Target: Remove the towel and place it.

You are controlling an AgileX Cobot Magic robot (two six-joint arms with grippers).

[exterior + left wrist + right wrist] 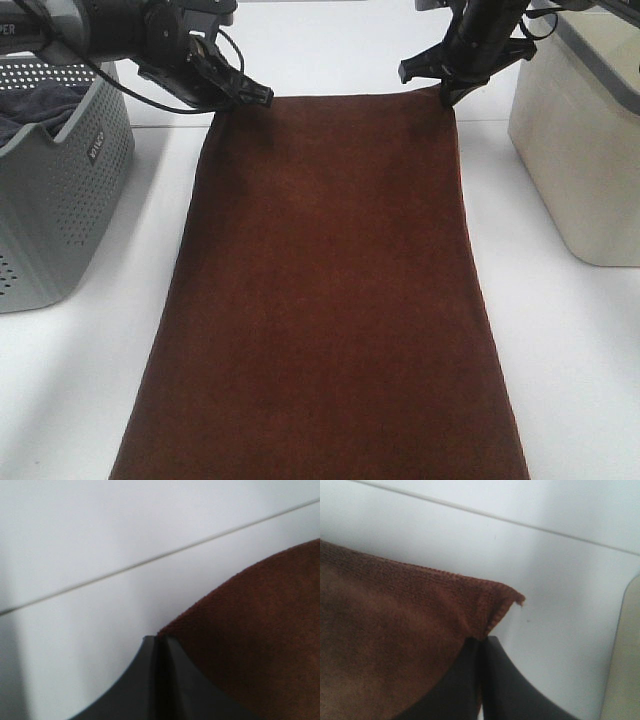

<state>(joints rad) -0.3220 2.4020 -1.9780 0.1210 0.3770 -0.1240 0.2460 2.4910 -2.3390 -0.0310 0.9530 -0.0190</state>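
The dark reddish-brown towel (325, 290) is spread lengthwise with its far end held up above the white table (570, 350), reaching from the far edge to the front of the exterior view. My left gripper (252, 97) is shut on the towel's far left corner (200, 630). My right gripper (445, 92) is shut on the towel's far right corner (490, 610). In both wrist views the jaws are pressed together with the hem pinched between them. The white tag is not visible.
A grey perforated basket (60, 180) holding a dark grey cloth (35, 105) stands at the left. A beige bin (580, 140) stands at the right, and its wall shows in the right wrist view (627, 670).
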